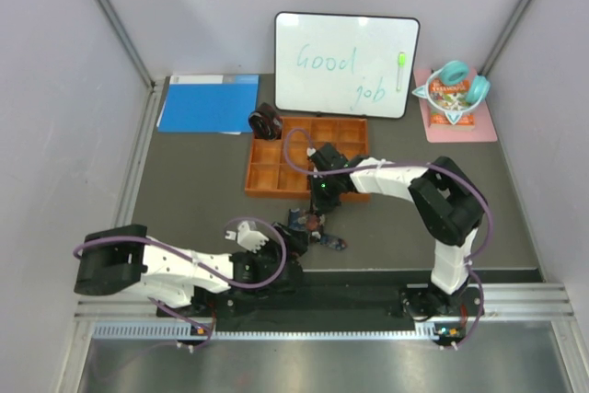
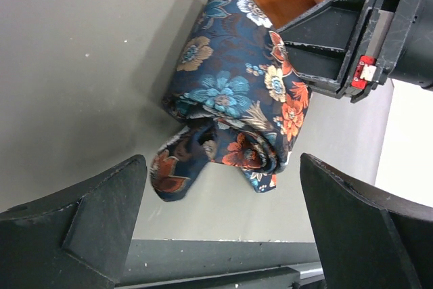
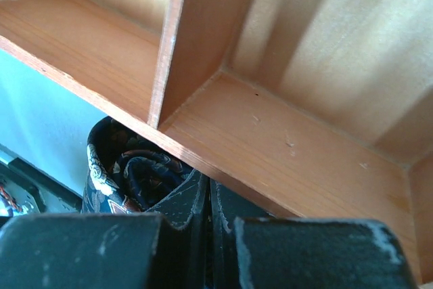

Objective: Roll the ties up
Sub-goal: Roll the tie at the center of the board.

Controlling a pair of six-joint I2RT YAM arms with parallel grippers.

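Observation:
The navy floral tie lies as a loose coil on the dark mat, just in front of the orange tray. In the left wrist view the tie fills the middle, with a loose end curling at its lower left. My left gripper is open and empty, just short of the coil, and it also shows in the top view. My right gripper hangs over the tray's front edge. Its fingers are pressed together with nothing seen between them, right beside the coil. The dark brown tie sits coiled at the tray's back left corner.
The tray's wooden compartments are directly under the right wrist. A whiteboard stands at the back, a blue folder at the back left, and a pink mat with headphones at the back right. The table's front rail is near the left gripper.

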